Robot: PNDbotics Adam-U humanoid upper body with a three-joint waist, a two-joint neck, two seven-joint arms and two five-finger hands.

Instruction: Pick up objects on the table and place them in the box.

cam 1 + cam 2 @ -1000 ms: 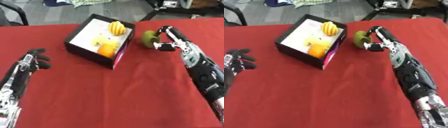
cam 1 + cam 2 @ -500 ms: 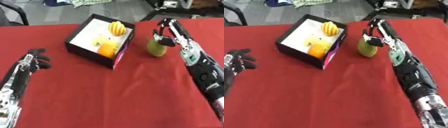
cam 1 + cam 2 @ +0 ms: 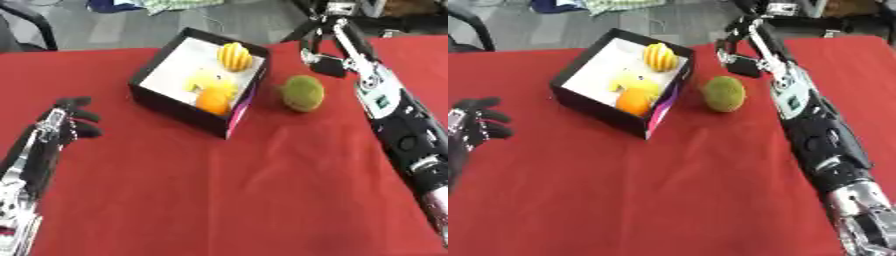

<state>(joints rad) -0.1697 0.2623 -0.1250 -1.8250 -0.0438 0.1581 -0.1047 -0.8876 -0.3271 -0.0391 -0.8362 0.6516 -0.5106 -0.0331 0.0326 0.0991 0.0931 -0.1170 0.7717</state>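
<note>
A black box with a white inside stands on the red table, holding a yellow striped fruit, a yellow piece and an orange. A round green fruit lies on the cloth just right of the box, touching nothing. My right hand hangs above and behind the green fruit, open, with relaxed fingers and nothing in it. At the left edge my left hand hovers open and holds nothing.
The red cloth covers the whole near part of the table. Beyond the far edge are grey floor, a chair leg at the left and clutter at the top.
The right hand held the green fruit beside the box, let go of it, and has risen toward the far edge. The fruit now lies on the cloth. The left hand is unmoved.
</note>
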